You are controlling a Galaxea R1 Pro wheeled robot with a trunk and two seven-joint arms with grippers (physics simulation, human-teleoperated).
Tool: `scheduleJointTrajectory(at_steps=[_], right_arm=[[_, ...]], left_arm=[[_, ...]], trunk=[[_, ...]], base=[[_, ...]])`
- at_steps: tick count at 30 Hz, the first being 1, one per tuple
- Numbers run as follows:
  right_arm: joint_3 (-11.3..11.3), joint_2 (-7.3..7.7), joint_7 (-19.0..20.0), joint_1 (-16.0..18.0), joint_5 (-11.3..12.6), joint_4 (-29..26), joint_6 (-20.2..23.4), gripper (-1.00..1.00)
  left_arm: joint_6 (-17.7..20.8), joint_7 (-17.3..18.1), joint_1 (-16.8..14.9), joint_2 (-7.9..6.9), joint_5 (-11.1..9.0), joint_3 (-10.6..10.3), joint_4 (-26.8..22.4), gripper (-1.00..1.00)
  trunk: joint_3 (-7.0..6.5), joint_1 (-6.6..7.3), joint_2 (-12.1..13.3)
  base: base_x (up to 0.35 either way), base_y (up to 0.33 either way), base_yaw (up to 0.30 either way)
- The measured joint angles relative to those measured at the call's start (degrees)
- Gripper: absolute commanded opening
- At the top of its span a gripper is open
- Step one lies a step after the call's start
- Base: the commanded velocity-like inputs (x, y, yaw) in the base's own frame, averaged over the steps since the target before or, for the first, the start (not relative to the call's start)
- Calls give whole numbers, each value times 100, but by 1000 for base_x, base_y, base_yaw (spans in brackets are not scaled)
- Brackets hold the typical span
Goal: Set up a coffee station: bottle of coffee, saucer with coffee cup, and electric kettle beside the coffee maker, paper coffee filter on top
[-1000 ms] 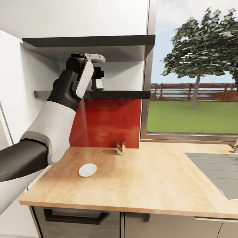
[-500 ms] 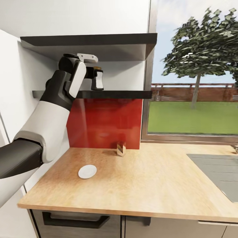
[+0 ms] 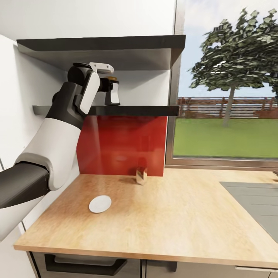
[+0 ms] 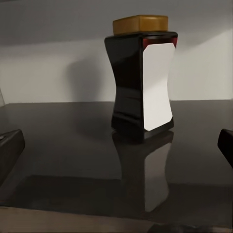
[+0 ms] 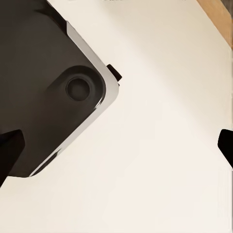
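Head view: the left arm (image 3: 58,135) is seen raised from the lower left of the frame toward the kitchen shelf (image 3: 131,111), a thin dark board at upper centre. The left gripper (image 3: 111,89) is held at shelf height, just left of the bottle of coffee (image 3: 114,91), whose yellow cap and white label are partly visible beyond the wrist. From this angle it cannot be told whether the fingers are spread. A second dark board (image 3: 116,42) is mounted above. Below the shelf a red backsplash panel (image 3: 123,144) is fixed to the wall. On the kitchen countertop (image 3: 173,224), the saucer (image 3: 100,204) is lying flat at lower left, and a small wooden block (image 3: 141,175) is standing against the backsplash. A window with a tree and lawn is seen at right, and a grey sink edge (image 3: 255,204) at far right.

Left wrist view: the bottle of coffee (image 4: 144,77) is seen standing upright on the glossy dark shelf (image 4: 68,145), its reflection below it. Dark fingertips (image 4: 10,145) are seen at both side edges of the frame, spread wide and well apart from the bottle; nothing is held.

Right wrist view: pale floor (image 5: 160,160) and a dark rounded-corner part of the robot's base (image 5: 43,87) are shown. Dark fingertips (image 5: 226,143) are seen at both side edges, spread apart and empty.
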State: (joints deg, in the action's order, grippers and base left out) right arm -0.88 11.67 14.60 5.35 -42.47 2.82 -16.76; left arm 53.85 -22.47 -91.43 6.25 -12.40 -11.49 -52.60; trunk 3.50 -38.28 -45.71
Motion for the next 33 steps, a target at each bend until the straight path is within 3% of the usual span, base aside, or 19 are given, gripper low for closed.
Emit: scheduleJointTrajectory(at_steps=[33], right_arm=[[0, 0, 9, -8, -18, -8, 9, 100]], left_arm=[[0, 14, 0, 0, 0, 0, -13, 100]], trunk=[[0, -1, 1]], base=[[80, -12, 0]])
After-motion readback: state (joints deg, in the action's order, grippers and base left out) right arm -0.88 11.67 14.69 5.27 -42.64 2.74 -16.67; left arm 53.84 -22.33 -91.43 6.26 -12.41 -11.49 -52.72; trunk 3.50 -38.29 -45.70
